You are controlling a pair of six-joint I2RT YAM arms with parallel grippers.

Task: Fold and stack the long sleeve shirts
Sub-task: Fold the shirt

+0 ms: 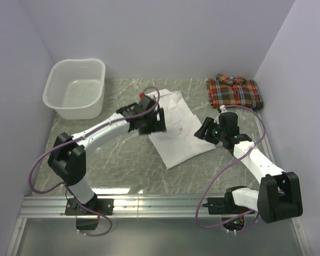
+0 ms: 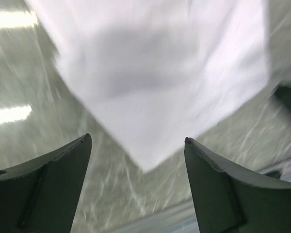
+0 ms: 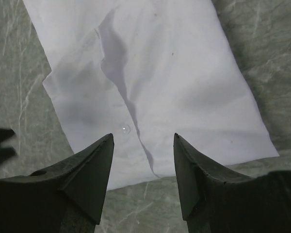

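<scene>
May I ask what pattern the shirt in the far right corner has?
The shirt is red-orange plaid; the top view shows it best.

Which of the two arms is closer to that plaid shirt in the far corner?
Right. The right gripper hovers at the white shirt's edge, just short of the plaid shirt; the left gripper is across the white shirt, farther away.

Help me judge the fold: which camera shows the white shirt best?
The top external view. It shows the white shirt almost whole, with only its left edge hidden under the left gripper. The right wrist view shows one end sharply, with a button and creases. The left wrist view shows only a blurred corner.
</scene>
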